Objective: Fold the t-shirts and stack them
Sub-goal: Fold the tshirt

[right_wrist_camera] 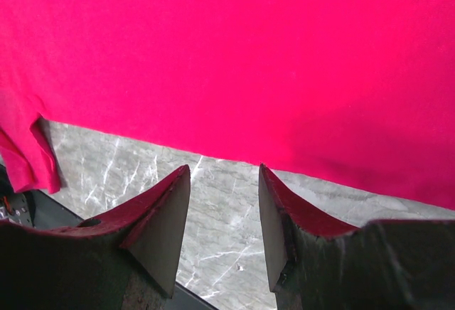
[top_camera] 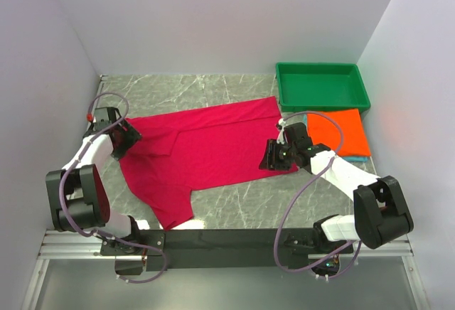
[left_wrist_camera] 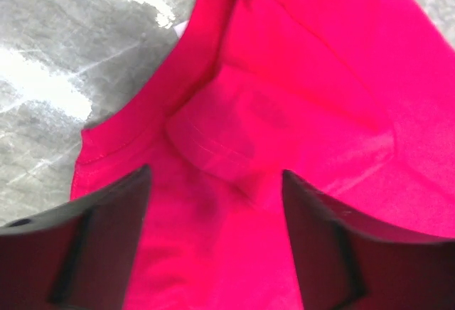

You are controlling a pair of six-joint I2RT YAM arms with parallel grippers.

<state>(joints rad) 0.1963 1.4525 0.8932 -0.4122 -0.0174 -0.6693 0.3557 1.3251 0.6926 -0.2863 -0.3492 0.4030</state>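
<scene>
– Crimson shirt [top_camera: 206, 153] spread on the counter [top_camera: 242, 203]; only overhead shows the folded orange shirt [top_camera: 340, 132].
– Wrist views: left end effector [left_wrist_camera: 215, 182] wide over it, right end effector [right_wrist_camera: 224, 175] narrower, empty.

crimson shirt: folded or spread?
Mostly spread. The crimson t-shirt lies flat across the table, with its long back side, sleeve included, turned over.

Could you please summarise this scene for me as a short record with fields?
crimson-pink shirt: spread on the table, its long back side folded in
orange shirt: folded, beside the green tray
left claw: open, above the crimson-pink shirt's left side, holding nothing
right claw: open, at that shirt's right edge, holding nothing
</scene>
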